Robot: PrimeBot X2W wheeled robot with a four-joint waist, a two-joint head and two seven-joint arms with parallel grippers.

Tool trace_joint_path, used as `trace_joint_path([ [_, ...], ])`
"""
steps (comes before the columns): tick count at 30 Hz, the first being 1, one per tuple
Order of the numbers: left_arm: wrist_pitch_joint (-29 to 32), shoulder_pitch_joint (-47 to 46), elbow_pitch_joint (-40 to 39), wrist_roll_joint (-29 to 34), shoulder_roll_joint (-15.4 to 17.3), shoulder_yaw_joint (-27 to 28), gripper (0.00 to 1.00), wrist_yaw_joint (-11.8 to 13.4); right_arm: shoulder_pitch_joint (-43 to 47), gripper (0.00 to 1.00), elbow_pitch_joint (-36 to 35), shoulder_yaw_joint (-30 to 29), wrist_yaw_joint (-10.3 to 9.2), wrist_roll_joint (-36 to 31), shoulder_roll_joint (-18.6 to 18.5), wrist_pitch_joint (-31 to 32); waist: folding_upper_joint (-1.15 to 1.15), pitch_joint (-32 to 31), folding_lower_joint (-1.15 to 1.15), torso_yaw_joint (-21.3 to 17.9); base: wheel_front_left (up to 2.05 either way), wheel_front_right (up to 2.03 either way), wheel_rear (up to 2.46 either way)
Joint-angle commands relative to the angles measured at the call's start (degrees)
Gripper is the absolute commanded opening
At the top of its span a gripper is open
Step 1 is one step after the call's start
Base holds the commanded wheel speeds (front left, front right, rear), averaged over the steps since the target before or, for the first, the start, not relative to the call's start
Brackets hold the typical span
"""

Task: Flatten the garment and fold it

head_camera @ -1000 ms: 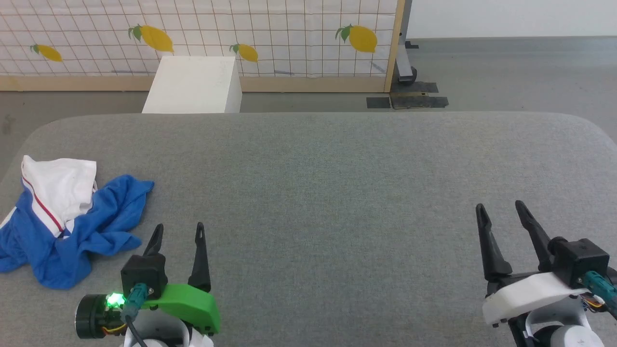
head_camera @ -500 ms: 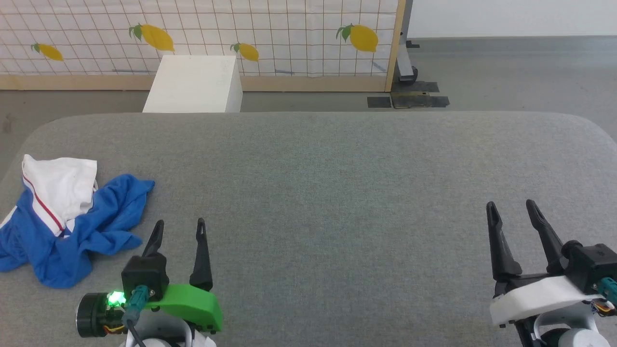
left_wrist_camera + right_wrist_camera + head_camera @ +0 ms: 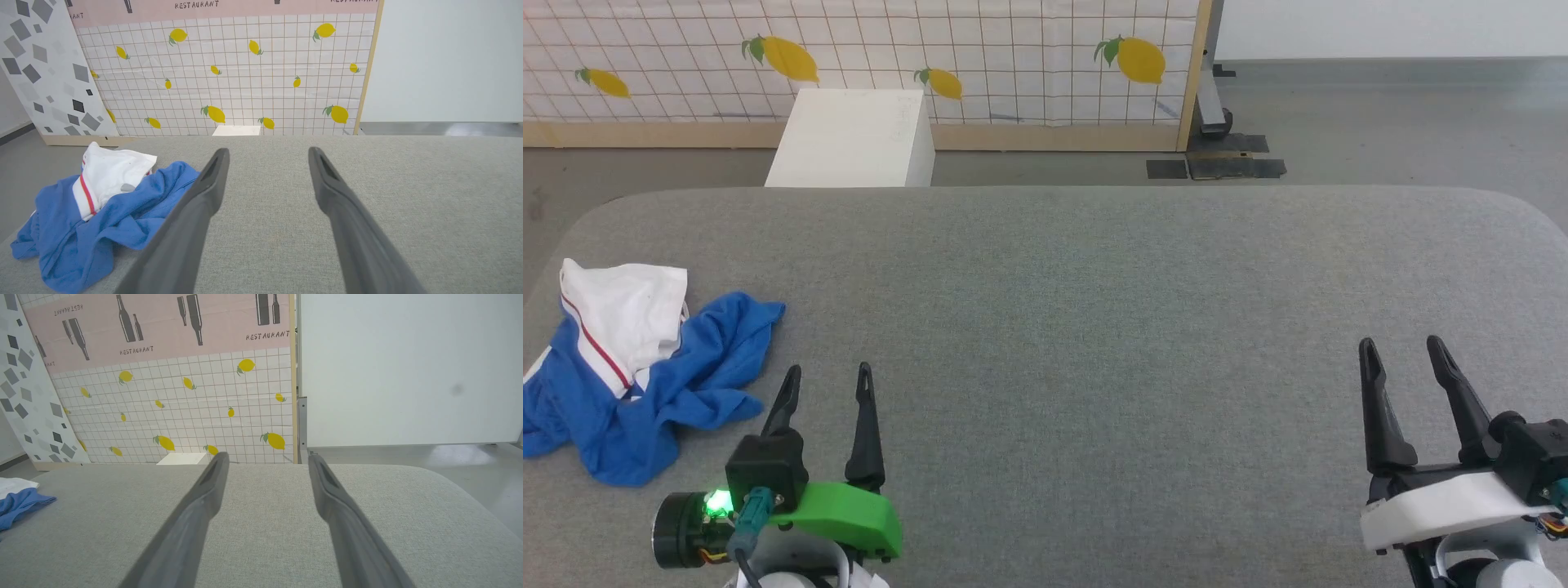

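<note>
garment (image 3: 707,355) crumpled, just left of left claw (image 3: 829,369) | left claw spread | right claw (image 3: 1398,341) spread, well apart

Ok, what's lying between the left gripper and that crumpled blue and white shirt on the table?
Nothing lies there. A narrow strip of bare grey table separates the open left gripper from the garment, and this is clearest in the head view.
</note>
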Motion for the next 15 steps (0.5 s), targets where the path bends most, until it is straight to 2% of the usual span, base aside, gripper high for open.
trace_joint_path([
  [1, -0.8, -0.4, -0.2, -0.6, -0.1, -0.1, 1.00, 0.5, 0.8, 1.00, -0.6, -0.3, -0.05, 0.5, 0.0, -0.6, 0.00, 0.0, 0.00, 0.0, 0.00, 0.00, 0.00],
  [15, -2.4, -0.4, -0.4, -0.8, -0.1, -0.4, 1.00, 0.6, 1.8, 1.00, -0.8, 0.1, -0.06, -0.8, 0.1, -2.2, 0.00, 0.2, 0.00, 0.2, 0.00, 0.00, 0.00],
])
